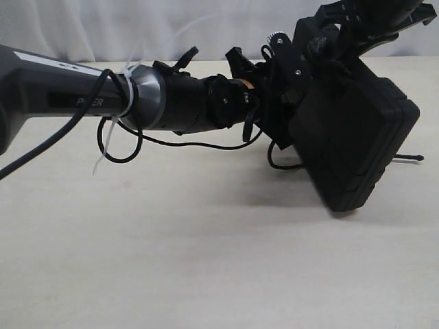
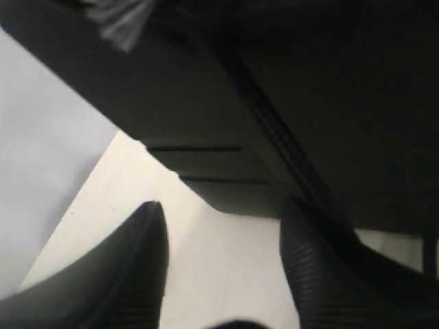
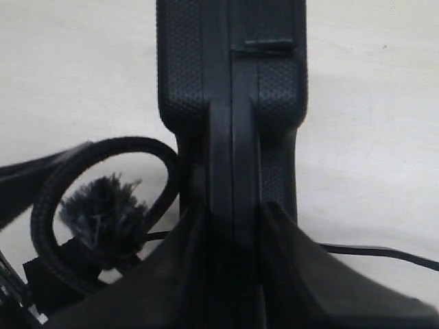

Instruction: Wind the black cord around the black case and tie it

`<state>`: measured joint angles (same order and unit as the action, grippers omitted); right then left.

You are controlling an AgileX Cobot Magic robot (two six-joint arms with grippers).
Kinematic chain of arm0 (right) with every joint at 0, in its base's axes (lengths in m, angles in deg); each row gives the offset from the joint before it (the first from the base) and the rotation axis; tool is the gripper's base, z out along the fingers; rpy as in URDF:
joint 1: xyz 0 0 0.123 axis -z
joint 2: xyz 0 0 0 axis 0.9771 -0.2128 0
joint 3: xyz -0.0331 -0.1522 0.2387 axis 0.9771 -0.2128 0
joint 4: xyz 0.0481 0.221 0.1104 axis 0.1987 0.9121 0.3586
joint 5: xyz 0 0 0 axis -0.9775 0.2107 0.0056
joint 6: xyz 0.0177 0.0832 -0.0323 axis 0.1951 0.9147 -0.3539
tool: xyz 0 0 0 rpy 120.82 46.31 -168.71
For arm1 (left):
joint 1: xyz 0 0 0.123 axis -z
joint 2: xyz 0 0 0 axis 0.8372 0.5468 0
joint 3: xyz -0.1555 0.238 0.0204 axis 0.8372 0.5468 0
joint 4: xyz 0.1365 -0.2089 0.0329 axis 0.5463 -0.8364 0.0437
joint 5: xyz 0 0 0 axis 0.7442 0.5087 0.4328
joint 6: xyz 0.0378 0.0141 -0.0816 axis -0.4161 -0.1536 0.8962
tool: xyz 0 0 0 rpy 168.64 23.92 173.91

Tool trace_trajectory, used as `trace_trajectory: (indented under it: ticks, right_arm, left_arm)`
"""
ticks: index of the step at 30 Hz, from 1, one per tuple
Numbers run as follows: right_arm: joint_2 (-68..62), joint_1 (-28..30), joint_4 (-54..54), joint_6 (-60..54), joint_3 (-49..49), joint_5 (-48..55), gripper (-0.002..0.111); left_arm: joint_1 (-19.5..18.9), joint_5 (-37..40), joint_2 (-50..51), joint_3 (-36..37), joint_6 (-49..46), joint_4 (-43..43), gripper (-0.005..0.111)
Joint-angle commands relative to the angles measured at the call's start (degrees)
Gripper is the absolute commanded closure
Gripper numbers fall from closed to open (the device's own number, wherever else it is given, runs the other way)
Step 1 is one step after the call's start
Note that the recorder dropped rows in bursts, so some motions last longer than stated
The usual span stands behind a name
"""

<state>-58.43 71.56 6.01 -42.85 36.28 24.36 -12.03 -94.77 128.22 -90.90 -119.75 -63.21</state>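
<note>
My right gripper point(image 3: 233, 223) is clenched on the edge of the black case point(image 1: 357, 144); the case hangs tilted, lifted off the table point(image 1: 206, 267), its lowest corner close to the surface.

My left gripper point(image 2: 225, 205) stands released just beside the case, nothing between its fingers.

The black cord point(image 1: 206, 144) trails slack from under my left arm to the case; its frayed tip point(image 3: 103, 212) sits by a loose loop next to my right fingers.

Risks, in my judgement:
- the slack loop slides off before any tie is made;
- the cord snags on the robot cable point(image 1: 41, 147);
- the edge grip lets the case pivot.

Surface: pale, matte tabletop; a white curtain point(image 1: 137, 27) hangs behind.
</note>
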Motion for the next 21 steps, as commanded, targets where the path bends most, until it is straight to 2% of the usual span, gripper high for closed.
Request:
trace_trajectory:
  ticks: [1,4,6,12,17,21]
  right_arm:
    - [-0.7,0.0,0.2,-0.2,-0.9,1.2,0.104]
    - [-0.7,0.0,0.2,-0.2,-0.9,1.2,0.104]
    - [-0.7,0.0,0.2,-0.2,-0.9,1.0,0.104]
    - [-0.7,0.0,0.2,-0.2,-0.9,0.9,0.104]
    - [-0.7,0.0,0.2,-0.2,-0.9,0.9,0.104]
    - [-0.7,0.0,0.2,-0.2,-0.9,0.9,0.104]
  left_arm:
    - [0.5,-1.3,-0.5,-0.1,3.5,2.9,0.08]
    - [0.5,-2.9,-0.5,-0.1,3.9,2.9,0.099]
    - [0.8,-3.0,-0.5,-0.1,3.9,3.3,0.107]
    - [2.7,-1.7,-0.5,-0.1,3.9,9.9,0.107]
    - [3.4,-2.6,-0.5,-0.1,3.7,8.3,0.107]
    - [3.1,0.8,-0.5,-0.1,3.7,8.5,0.107]
